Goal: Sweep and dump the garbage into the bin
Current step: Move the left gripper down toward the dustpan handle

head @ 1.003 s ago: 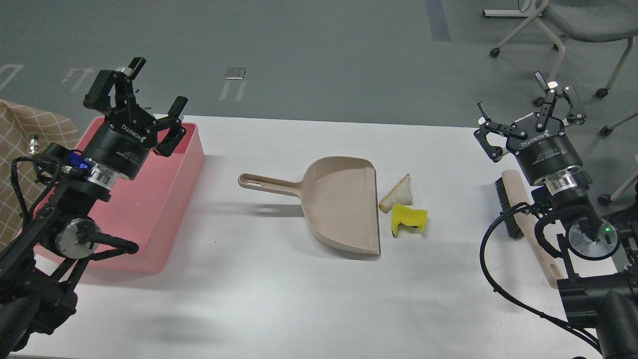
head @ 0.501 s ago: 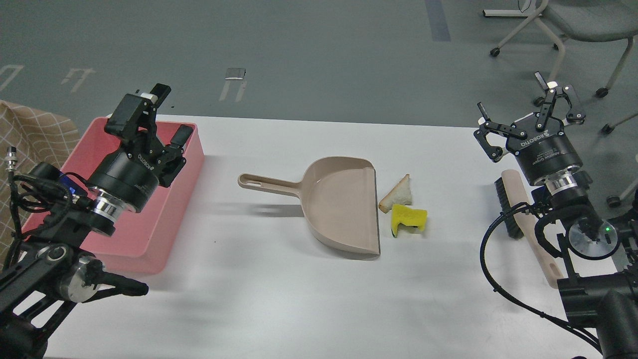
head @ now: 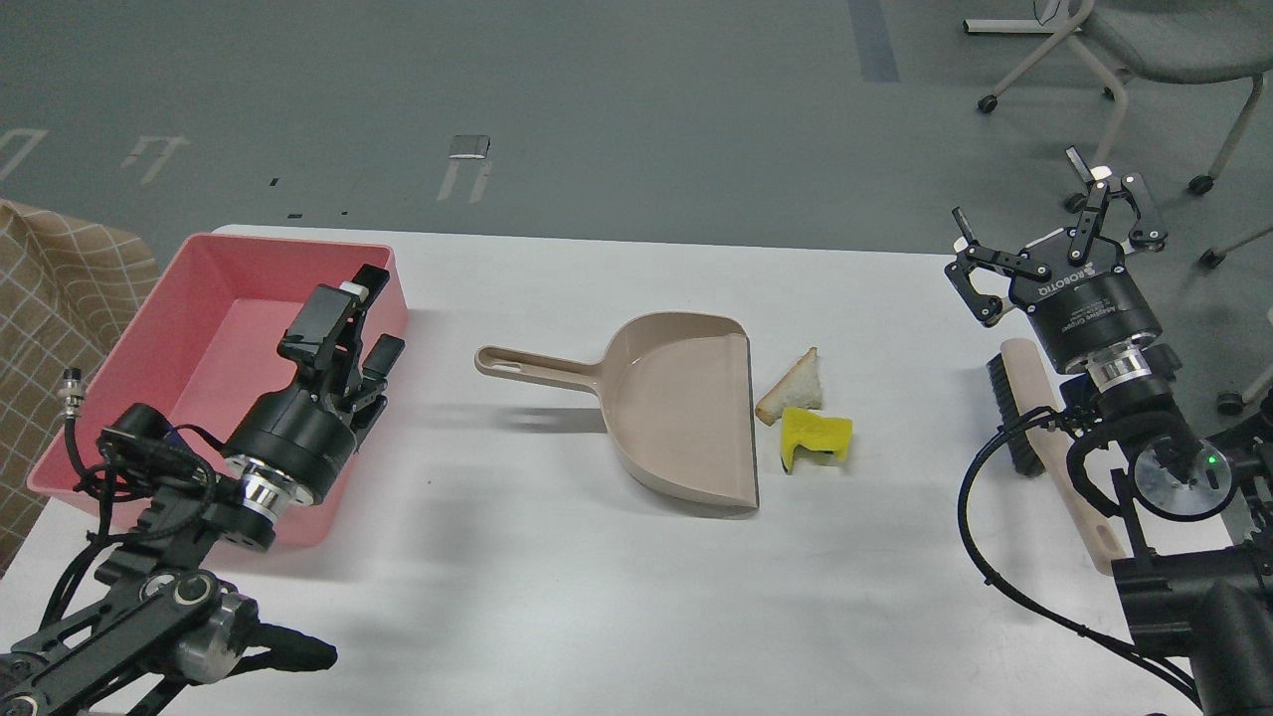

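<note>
A white table [head: 557, 597] filled most of the view, seen from the robot's head. At its left end sat the bin [head: 214, 343], a wide, shallow pink tub with nothing visible inside. Near the middle lay a beige dustpan [head: 686, 408], its long handle pointing left toward the bin and its open lip facing right. At the right edge lay a brush [head: 1034, 418] with dark bristles and a pale handle, partly hidden behind the right arm.

The left gripper [head: 366, 318] hung over the bin's right wall with its fingers apart and nothing between them. The right gripper [head: 1054, 234] was raised above the brush, fingers spread wide and holding nothing.

The garbage lay just beside the dustpan's lip: a triangular bread slice [head: 796, 388], and touching it on the near side a yellow sponge block [head: 818, 438].

Nothing was yet grasped, so the step appeared to be picking up the tools. It would go best with the left gripper taking the dustpan handle well along its length, keeping the lip flat on the table, while the right took the brush handle and swept leftward in one short stroke.
</note>
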### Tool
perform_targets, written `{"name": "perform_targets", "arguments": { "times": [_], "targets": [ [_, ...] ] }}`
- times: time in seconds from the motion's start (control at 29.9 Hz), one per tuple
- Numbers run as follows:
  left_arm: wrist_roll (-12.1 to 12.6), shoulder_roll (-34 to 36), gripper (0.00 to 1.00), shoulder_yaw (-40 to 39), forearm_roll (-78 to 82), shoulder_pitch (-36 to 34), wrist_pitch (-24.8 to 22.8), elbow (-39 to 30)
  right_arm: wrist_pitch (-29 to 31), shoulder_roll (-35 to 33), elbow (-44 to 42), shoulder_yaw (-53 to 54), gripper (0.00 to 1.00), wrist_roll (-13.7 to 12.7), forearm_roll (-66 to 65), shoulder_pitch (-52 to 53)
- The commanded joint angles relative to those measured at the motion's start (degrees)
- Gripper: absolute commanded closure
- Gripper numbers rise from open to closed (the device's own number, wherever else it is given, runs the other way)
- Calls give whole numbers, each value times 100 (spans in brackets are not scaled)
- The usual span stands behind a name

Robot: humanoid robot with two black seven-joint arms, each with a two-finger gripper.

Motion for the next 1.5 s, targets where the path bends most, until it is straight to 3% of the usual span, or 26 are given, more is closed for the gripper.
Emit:
{"name": "perform_targets", "arguments": {
  "times": [0.0,0.33,0.8,1.47],
  "targets": [
    [1,-42,2,265,142,-7,307,15,0,0,-6,-11,0,0,0,18],
    [1,-482,2,608,898,-16,580,146,0,9,-6,-29,0,0,0,27],
    [1,-886,2,643,1057,-121,624,1008,0,18,-6,-38,0,0,0,18],
    [-26,-1361,2,1268,1294,-781,773,1728,0,35,-6,-38,0,0,0,10]
  ]
}}
